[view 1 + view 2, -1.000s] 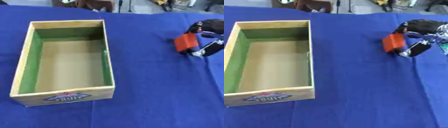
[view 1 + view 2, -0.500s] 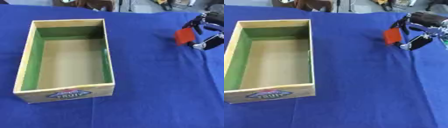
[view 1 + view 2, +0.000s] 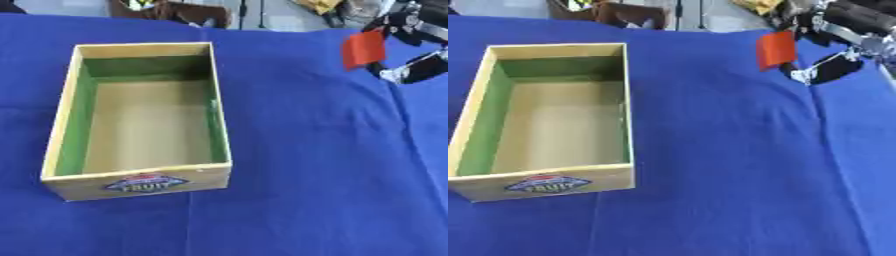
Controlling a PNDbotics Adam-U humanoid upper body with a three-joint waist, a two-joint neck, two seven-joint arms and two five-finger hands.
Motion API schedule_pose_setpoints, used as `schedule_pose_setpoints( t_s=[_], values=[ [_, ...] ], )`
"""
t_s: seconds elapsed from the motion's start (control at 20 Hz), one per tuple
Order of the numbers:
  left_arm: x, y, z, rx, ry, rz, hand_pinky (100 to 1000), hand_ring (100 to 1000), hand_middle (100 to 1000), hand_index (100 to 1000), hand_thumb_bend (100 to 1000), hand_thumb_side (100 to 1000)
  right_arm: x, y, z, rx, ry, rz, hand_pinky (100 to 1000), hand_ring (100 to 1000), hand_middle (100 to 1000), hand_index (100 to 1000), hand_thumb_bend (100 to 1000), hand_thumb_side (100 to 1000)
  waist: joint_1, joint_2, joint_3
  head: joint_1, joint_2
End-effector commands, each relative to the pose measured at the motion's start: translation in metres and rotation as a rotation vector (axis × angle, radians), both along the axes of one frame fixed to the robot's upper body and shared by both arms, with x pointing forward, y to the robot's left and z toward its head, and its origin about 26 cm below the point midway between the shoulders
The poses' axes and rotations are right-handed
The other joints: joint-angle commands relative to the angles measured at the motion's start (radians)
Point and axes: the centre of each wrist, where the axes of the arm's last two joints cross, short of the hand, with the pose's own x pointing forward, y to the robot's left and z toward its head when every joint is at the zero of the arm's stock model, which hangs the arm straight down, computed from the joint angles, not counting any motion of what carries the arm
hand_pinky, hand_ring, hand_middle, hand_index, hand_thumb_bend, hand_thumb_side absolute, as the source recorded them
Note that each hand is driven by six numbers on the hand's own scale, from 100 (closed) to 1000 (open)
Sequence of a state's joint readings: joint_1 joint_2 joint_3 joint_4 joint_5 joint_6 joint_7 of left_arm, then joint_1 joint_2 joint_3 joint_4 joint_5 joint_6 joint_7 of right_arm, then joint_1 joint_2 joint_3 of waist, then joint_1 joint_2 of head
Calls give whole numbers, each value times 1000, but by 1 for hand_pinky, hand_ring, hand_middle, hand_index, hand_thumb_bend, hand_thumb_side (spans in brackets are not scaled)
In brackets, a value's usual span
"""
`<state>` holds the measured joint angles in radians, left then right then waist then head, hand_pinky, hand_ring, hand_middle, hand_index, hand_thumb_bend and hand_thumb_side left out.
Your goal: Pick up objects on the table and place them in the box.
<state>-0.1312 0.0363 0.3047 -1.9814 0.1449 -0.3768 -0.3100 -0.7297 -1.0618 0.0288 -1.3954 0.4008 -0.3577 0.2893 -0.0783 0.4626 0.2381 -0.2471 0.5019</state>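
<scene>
Left eye view: my right hand (image 3: 411, 45) entered from the upper right corner, raised above the blue surface (image 3: 306, 165). Its fingers (image 3: 418, 70) were curled around a red block (image 3: 363, 49), which hung at the hand's left side and was clear of the cloth. The wooden box (image 3: 140, 182) stood on the left half of the surface, well apart from the red object. It was open at the top, with green inner walls, a bare tan floor and a printed label on its near outer wall. The box interior held nothing that I could make out.

Right eye view: the same right hand (image 3: 846, 30) showed more of its black and silver structure at the top right edge. One silver-tipped finger (image 3: 820, 70) reached down below the red object (image 3: 775, 50), and the hand's shadow lay on the cloth just beneath it. The red object appeared tilted, with its broad face turned toward me. The box sat nearer the left edge here, its long sides running away from me. My left hand did not appear in either view.
</scene>
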Motion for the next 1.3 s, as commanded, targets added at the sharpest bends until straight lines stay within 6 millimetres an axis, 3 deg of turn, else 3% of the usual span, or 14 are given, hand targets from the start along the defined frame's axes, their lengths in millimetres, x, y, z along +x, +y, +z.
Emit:
schedule_pose_setpoints(
  t_s=[0.05,0.35,0.65,1.0,1.3],
  values=[
    [-2,5,9,20,-17,-1,271,400,456,642,100,987,-16,13,28,7,-56,37,712,626,115,113,100,199,-1,-39,-3,4,11],
    [-2,7,12,16,-14,-6,273,400,455,641,100,978,-22,47,39,57,-97,142,704,619,111,112,100,201,-7,-76,5,0,28],
    [-2,7,11,5,-7,-15,274,400,454,641,100,977,-9,111,41,110,-93,334,700,613,108,112,100,202,-7,-104,21,-6,41],
    [-1,5,12,3,1,-33,274,400,454,640,100,980,2,182,35,139,-139,436,688,605,108,113,100,202,-14,-110,27,-35,63],
    [2,1,17,3,-25,-68,275,401,453,640,100,974,12,228,14,185,-137,451,686,596,100,114,100,204,-20,-108,52,-54,64]
  ],
)
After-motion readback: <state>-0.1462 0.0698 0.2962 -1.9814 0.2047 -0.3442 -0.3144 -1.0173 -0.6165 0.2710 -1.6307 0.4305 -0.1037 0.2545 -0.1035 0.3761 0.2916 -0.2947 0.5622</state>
